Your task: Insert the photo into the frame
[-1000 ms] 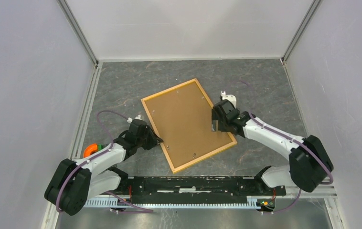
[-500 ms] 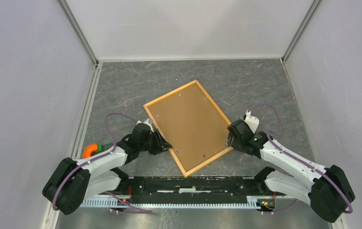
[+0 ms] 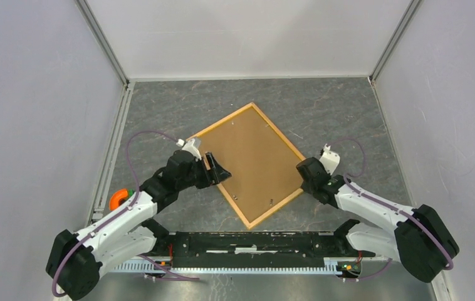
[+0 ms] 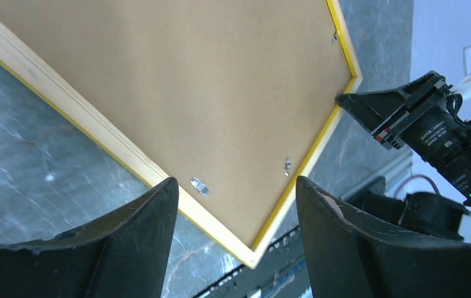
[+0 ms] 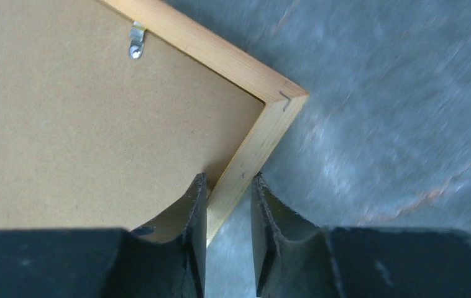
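The frame [image 3: 279,145] lies back up on the table, skewed like a diamond, with the brown backing panel [image 3: 254,160] filling it. The photo is hidden. My left gripper [image 3: 219,168] hovers open over the frame's left rail [image 4: 84,118], nothing between its fingers [image 4: 146,236]. At the right corner, my right gripper [image 3: 301,180] straddles the wooden rail [image 5: 220,59]. One of its fingers [image 5: 192,205] lies on the backing side and the other outside, closing on the rail. In the left wrist view the right gripper [image 4: 345,100] touches that same corner.
Small metal clips [image 4: 199,185] hold the backing panel [image 5: 84,124]; one clip [image 5: 136,40] lies close to my right fingers. An orange and green object [image 3: 121,197] sits by the left wall. The black base rail [image 3: 254,241] runs along the near edge, just below the frame's lowest corner.
The left gripper let go of the frame's left edge, opened and lifted over it. The right gripper moved to the right corner and is closing on the rail. The frame turned and shifted a little.
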Robot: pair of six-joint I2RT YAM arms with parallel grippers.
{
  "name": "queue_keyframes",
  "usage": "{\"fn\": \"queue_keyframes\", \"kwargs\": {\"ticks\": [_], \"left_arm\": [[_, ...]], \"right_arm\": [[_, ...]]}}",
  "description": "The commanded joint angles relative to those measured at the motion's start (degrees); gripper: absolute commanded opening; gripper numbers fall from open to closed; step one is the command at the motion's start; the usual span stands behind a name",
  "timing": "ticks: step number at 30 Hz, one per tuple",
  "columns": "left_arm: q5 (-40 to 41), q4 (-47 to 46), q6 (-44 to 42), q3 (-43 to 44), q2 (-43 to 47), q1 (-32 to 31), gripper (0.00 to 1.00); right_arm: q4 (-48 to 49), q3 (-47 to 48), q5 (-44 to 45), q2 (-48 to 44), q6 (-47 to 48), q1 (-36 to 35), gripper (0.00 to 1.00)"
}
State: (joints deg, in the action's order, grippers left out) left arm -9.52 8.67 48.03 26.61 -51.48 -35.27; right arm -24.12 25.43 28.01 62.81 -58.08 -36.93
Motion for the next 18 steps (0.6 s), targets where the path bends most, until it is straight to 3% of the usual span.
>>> {"fn": "queue_keyframes", "kwargs": {"ticks": [1, 4, 8, 13, 18], "left_arm": [[11.0, 6.4, -6.5, 6.5, -0.9, -0.1, 0.76], [15.8, 8.2, -6.3, 9.7, -2.8, 0.0, 0.80], [21.2, 10.8, -7.1, 13.1, -5.9, 0.0, 0.83], [29.7, 12.9, -7.4, 13.1, -9.3, 0.1, 0.84], [36.5, 16.6, -4.3, 11.7, -14.2, 0.0, 0.83]], "right_arm": [[6.3, -2.9, 4.9, 4.3, 16.3, 6.4, 0.19], [14.9, -2.9, -3.2, 6.8, 30.3, 12.3, 0.07], [17.8, 1.7, -8.5, 12.1, 45.0, 16.8, 0.00], [20.2, 8.0, -14.3, 18.9, 54.4, 21.3, 0.00], [16.4, 20.5, -17.5, 31.1, 61.0, 21.9, 0.00]]}}
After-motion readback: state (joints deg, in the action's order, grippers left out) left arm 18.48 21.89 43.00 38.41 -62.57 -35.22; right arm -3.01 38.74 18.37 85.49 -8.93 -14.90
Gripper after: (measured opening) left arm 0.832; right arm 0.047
